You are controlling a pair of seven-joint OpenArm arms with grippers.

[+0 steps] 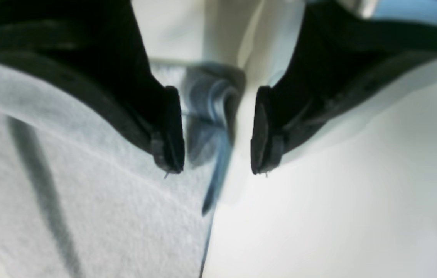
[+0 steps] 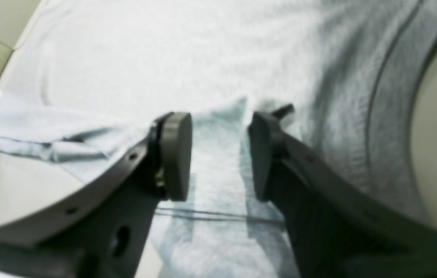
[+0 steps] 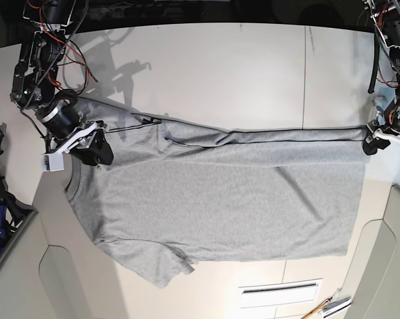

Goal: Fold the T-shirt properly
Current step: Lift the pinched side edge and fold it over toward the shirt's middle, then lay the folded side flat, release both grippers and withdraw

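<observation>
Left wrist view: the left gripper had its jaws parted, nothing pinched. A blurred bunch of grey cloth sat in the gap, contact could not be told. The T-shirt filled the left half, fuzzy heather knit with a soft ridge across it; the white table filled the right, smooth and glossy. The cloth edge ran down the middle, right under the gripper.

Right wrist view: the right gripper was also spread, its flat dark pads either side of a raised pleat of the T-shirt, not clamped. A ribbed band, probably the crew neck, curved along the right. A stitched hem line crossed below the pads.

Base view: the T-shirt lay flat on the table, plain side up, neck toward the left of view, bottom hem toward the right, far long edge already turned over into a narrow band. The right gripper sat at the shoulder beside the neck; the left gripper at the far hem corner, jaws too small to read here.

Handling judgement: light, limp, stretchy cotton, not fragile, not slippery. It would sag and wrinkle if lifted by one point. Best hold: pinch the doubled fold edge at shoulder and hem corner together and keep it taut.
</observation>
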